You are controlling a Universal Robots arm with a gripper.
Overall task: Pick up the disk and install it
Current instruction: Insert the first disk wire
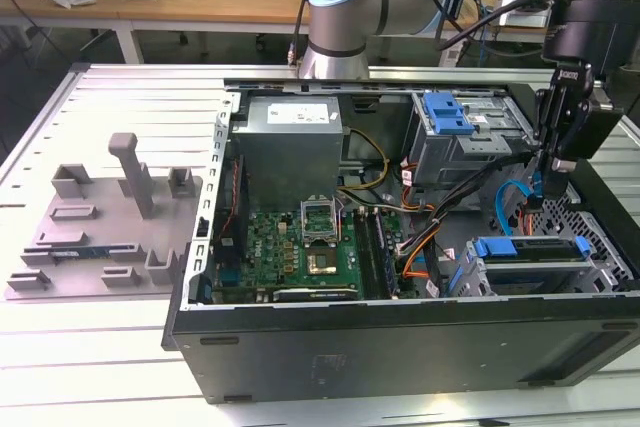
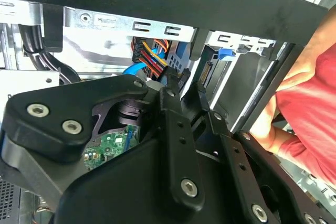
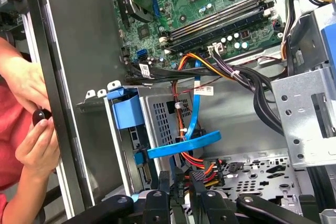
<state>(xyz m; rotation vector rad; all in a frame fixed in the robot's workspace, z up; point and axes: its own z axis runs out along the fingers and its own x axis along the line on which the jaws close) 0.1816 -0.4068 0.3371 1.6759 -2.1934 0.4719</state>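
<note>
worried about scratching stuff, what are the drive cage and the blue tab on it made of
Drive cage: looks like bare sheet metal, dull grey, punched with rows of holes. Blue tab: probably moulded plastic, smooth, uniform colour, slight sheen.

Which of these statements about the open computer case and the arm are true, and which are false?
1. The computer case lies open on the table. True.
2. The gripper hangs over the grey fixture. False: it is in the case at the exterior view's right, near the drive cage.
3. The motherboard is red. False: it is green.
4. In the first wrist view, a blue cable runs beside the cage. True.
5. In the first wrist view, a person's hand is outside the case wall. True.
</note>
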